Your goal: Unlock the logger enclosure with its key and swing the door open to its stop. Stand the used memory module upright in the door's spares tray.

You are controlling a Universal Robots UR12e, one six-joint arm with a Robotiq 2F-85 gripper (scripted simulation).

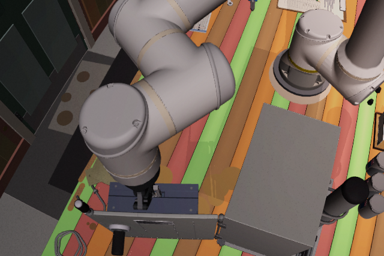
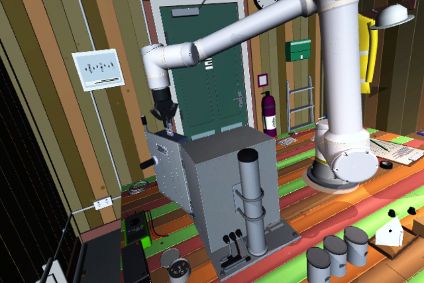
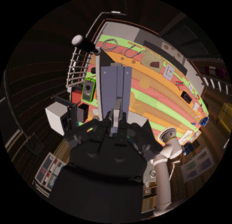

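Note:
The memory module is a thin grey card, held upright with its lower end at the blue spares tray. The tray sits on the inner face of the enclosure door, which stands swung wide open from the grey logger enclosure. A black handle sticks out of the door's outer face. My gripper points straight down over the tray and is closed on the memory module.
The door's top edge and the tray walls lie right under the fingers. A black-capped post is strapped to the enclosure's side. A cable coil, a green meter and three canisters lie on the striped bench.

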